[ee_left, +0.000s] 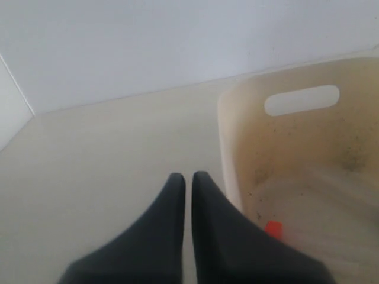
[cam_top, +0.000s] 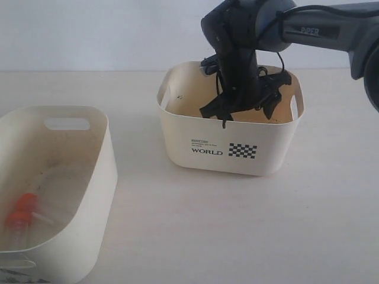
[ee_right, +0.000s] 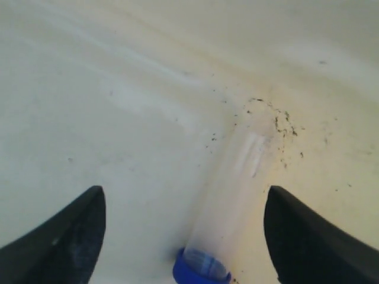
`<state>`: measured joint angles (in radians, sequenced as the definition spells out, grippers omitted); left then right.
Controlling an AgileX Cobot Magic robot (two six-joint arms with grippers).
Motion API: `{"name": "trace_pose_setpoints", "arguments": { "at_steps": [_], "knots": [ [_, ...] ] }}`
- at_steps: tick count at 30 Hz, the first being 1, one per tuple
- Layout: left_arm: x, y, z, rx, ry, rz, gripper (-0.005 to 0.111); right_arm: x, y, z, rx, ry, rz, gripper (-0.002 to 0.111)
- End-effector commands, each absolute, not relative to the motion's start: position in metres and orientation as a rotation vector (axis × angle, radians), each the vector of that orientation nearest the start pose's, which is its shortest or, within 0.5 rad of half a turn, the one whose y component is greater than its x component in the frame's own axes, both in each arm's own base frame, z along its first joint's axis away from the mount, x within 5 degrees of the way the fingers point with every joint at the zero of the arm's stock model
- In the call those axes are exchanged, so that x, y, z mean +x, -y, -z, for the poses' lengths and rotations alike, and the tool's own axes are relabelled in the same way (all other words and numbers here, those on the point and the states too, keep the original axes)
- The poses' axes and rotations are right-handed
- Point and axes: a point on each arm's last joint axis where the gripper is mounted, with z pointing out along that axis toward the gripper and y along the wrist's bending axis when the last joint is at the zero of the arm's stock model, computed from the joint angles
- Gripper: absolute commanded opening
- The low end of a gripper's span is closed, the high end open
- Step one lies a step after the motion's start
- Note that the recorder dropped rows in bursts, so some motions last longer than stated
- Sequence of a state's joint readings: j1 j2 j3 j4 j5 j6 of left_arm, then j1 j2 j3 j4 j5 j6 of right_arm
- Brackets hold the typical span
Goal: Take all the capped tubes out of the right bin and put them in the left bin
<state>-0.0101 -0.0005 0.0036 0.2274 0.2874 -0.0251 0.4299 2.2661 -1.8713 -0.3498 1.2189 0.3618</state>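
Right wrist view: the right claw (ee_right: 185,190), part open and empty, straddles a blue-capped tube (ee_right: 240,171) lying inside the right bin (cam_top: 177,139), upper centre of the exterior frame. This looks like the pickup stage; next, I judge, it should lower and close. The left claw (ee_left: 188,177) sits closed and empty by the left bin (cam_top: 89,195).

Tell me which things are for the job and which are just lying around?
For the job: the WORLD bin, the blue-capped tube in it, the open right gripper over it, the plain left bin, orange-capped tubes inside.
Just there: the table, dark specks in the WORLD bin, the shut left gripper.
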Motion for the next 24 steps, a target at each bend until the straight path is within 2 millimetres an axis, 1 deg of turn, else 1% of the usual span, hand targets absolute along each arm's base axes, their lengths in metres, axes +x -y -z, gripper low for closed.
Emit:
{"name": "trace_pose_setpoints", "arguments": {
  "at_steps": [1, 3, 6, 7, 11, 12, 14, 18, 22, 24],
  "knots": [
    [0.054, -0.006, -0.186, 0.123, -1.789, -0.187, 0.004, 0.432, -0.165, -0.174, -0.125, -2.934, 0.409, 0.070],
    [0.054, -0.006, -0.186, 0.123, -1.789, -0.187, 0.004, 0.432, -0.166, -0.171, -0.108, -2.941, 0.404, 0.070],
    [0.054, -0.006, -0.184, 0.121, -1.807, -0.189, 0.004, 0.434, -0.165, -0.153, -0.072, -2.974, 0.423, 0.070],
    [0.054, -0.006, -0.183, 0.120, -1.814, -0.190, 0.004, 0.434, -0.164, -0.152, -0.066, -2.976, 0.425, 0.070],
    [0.053, -0.007, -0.183, 0.119, -1.823, -0.191, 0.004, 0.437, -0.147, -0.144, 0.056, -2.993, 0.454, 0.070],
    [0.053, -0.007, -0.183, 0.119, -1.823, -0.191, 0.004, 0.437, -0.144, -0.143, 0.064, -2.997, 0.458, 0.070],
    [0.053, -0.007, -0.183, 0.119, -1.823, -0.191, 0.004, 0.436, -0.141, -0.140, 0.057, -3.002, 0.483, 0.070],
    [0.053, -0.007, -0.183, 0.119, -1.823, -0.191, 0.004, 0.430, -0.131, -0.127, 0.078, -3.051, 0.512, 0.069],
    [0.053, -0.007, -0.183, 0.119, -1.823, -0.191, 0.004, 0.425, -0.131, -0.120, 0.073, -3.094, 0.494, 0.061],
    [0.053, -0.007, -0.183, 0.119, -1.823, -0.191, 0.004, 0.425, -0.132, -0.117, 0.050, -3.103, 0.497, 0.061]
  ]
}}
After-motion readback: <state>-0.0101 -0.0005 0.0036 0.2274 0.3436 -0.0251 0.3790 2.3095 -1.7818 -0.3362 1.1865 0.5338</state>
